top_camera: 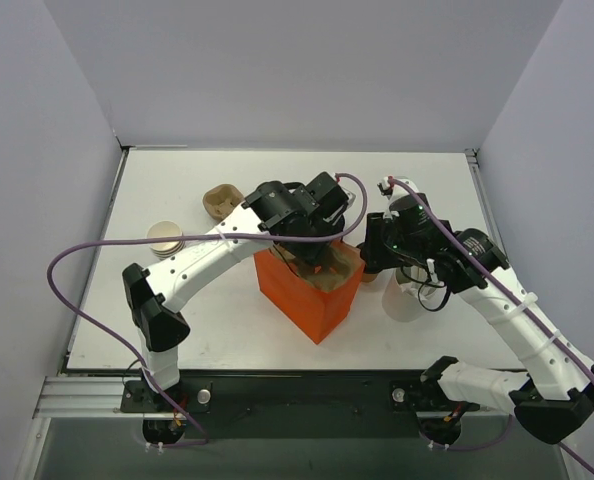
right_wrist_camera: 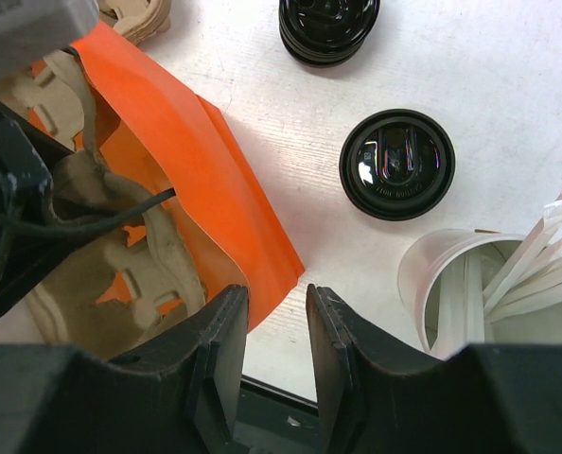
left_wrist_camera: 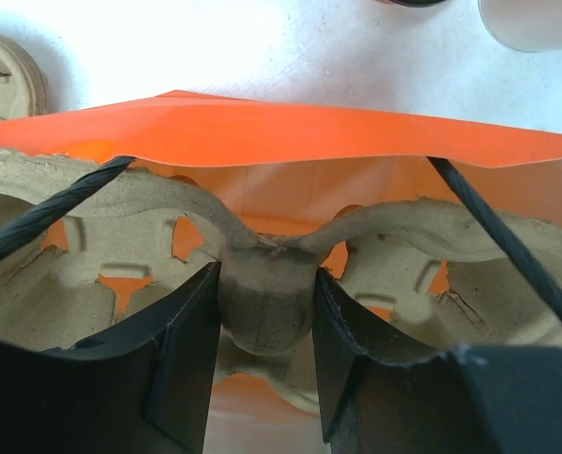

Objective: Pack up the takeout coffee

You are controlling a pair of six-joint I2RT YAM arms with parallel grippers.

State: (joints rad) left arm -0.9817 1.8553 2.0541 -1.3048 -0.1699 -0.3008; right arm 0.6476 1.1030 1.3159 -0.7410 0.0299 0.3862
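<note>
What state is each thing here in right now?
orange bag: upright, mouth open.
pulp cup carrier: partly inside the orange bag.
left gripper: shut on the carrier's middle post.
right gripper: by the bag's edge, grip unclear.
takeout coffee: lidded, upright on the table, outside the bag.
white cup: open, holding white strips.

From above, the right arm [top_camera: 427, 245] hides most of the takeout coffee [top_camera: 369, 277], the left arm [top_camera: 277, 215] the orange bag's [top_camera: 307, 295] mouth. The right wrist view's right edge crops the white cup [right_wrist_camera: 442, 274]
</note>
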